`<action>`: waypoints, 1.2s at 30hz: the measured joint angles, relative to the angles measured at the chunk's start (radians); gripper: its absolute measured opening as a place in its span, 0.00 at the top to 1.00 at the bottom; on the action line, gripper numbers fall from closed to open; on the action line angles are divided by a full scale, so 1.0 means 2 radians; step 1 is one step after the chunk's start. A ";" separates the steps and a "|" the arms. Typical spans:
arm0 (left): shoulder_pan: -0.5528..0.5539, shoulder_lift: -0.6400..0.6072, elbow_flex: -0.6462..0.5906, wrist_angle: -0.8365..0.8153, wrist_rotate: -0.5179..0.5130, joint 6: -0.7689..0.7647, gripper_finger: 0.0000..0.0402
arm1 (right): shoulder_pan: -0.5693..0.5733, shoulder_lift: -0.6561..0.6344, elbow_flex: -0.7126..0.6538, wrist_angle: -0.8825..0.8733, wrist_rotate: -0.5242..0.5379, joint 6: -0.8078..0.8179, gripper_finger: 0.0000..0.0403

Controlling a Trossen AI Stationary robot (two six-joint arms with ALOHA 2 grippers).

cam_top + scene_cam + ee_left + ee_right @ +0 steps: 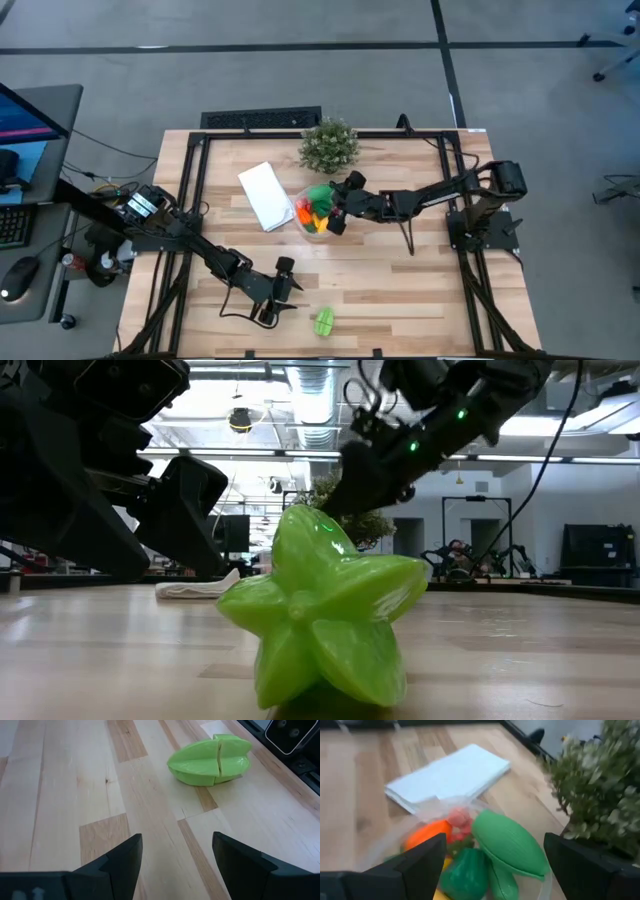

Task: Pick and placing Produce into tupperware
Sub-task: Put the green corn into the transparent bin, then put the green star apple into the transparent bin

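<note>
The tupperware (315, 222) sits near the middle of the high view, just below the bushy potted plant (329, 146) and just right of the folded white cloth (265, 195). It is heaped with produce: in the right wrist view a large ribbed green piece (510, 842) lies on top at centre, a darker green piece (464, 875) sits at the lower centre, an orange piece (426, 834) shows to the left, and a small red one (459, 817) lies between them.

One piece of produce lies apart: a light green star-shaped fruit (324, 321) on the bare wood at the bottom centre of the high view, well away from the container. In the low view it fills the middle of the frame (320, 622).

The right gripper (335, 214) hovers directly over the container's right edge, its fingers (422, 862) spread wide and holding nothing.

The left gripper (288, 292) is at the lower centre of the high view, near the star fruit and just to its left, its fingers (122, 862) apart with only table (400, 290) between them.
</note>
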 joint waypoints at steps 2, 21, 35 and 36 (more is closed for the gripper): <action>0.000 0.000 0.000 -0.001 0.000 -0.002 0.42 | 0.007 -0.017 0.000 -0.008 0.000 0.000 0.18; -0.018 0.000 0.000 0.107 0.047 0.061 0.42 | 0.219 -0.136 0.000 -0.104 0.004 -0.015 0.18; -0.023 0.019 0.084 0.048 0.043 0.153 0.42 | 0.354 -0.136 0.000 -0.112 0.068 0.044 0.18; -0.023 0.023 0.099 0.022 0.041 0.156 0.42 | 0.360 -0.136 0.000 -0.112 0.068 0.052 0.18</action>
